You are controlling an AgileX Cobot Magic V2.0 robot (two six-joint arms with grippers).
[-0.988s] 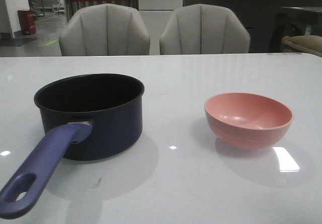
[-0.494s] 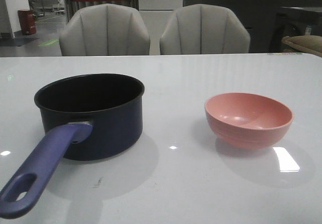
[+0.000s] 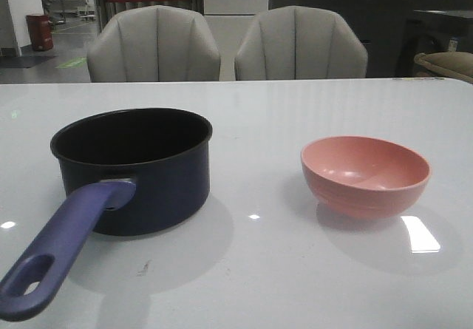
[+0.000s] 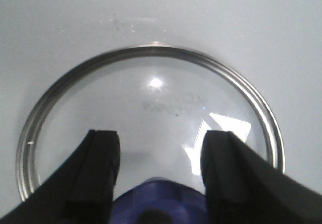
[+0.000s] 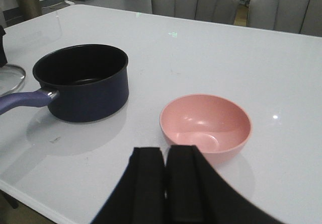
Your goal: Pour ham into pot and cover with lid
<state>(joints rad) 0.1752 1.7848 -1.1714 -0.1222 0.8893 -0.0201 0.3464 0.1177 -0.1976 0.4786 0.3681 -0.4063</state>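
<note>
The dark navy pot (image 3: 144,170) stands on the left of the table, its purple-blue handle (image 3: 59,248) pointing to the front left. It also shows in the right wrist view (image 5: 85,83). The pink bowl (image 3: 365,175) stands to its right and looks empty (image 5: 205,126). No ham shows in any view. The glass lid (image 4: 151,108) lies flat on the table, and its edge shows in the right wrist view (image 5: 10,78). My left gripper (image 4: 161,138) is open just above it, fingers either side of the dark blue knob (image 4: 161,204). My right gripper (image 5: 165,151) is shut and empty, near the bowl.
The white table (image 3: 259,270) is glossy with light reflections. Two grey chairs (image 3: 222,44) stand behind its far edge. Neither arm shows in the front view.
</note>
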